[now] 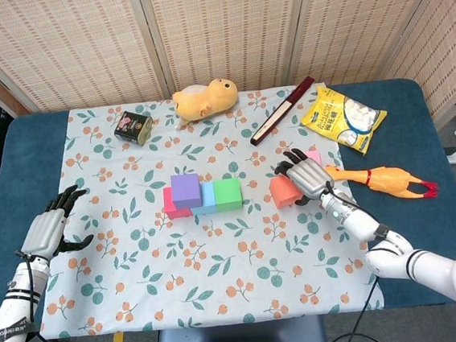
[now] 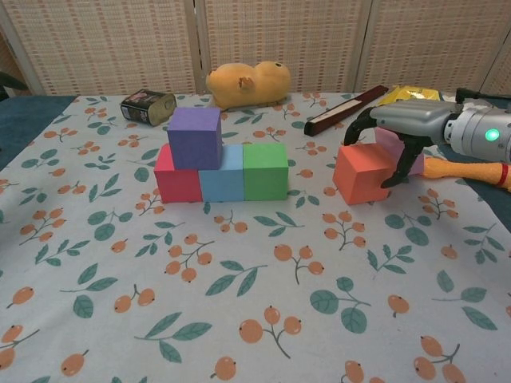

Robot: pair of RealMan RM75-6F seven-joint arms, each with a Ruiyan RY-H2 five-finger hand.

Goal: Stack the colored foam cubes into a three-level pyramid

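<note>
A red cube (image 1: 167, 204), a blue cube (image 1: 206, 198) and a green cube (image 1: 227, 194) form a row mid-cloth, with a purple cube (image 1: 185, 189) on top at the left. In the chest view the purple cube (image 2: 194, 137) straddles the red cube (image 2: 176, 179) and the blue cube (image 2: 223, 177). My right hand (image 2: 398, 126) arches over the orange cube (image 2: 361, 174), fingers curled on its far left corner and thumb against its right side. The orange cube rests on the cloth. A pink cube (image 2: 390, 141) peeks out behind the hand. My left hand (image 1: 50, 231) hovers open at the cloth's left edge.
At the back lie a small tin (image 1: 132, 125), a yellow plush toy (image 1: 204, 99), a dark flat stick (image 1: 281, 110) and a snack bag (image 1: 343, 119). A rubber chicken (image 1: 392, 179) lies right of my right hand. The floral cloth (image 1: 222, 277) covers the blue table.
</note>
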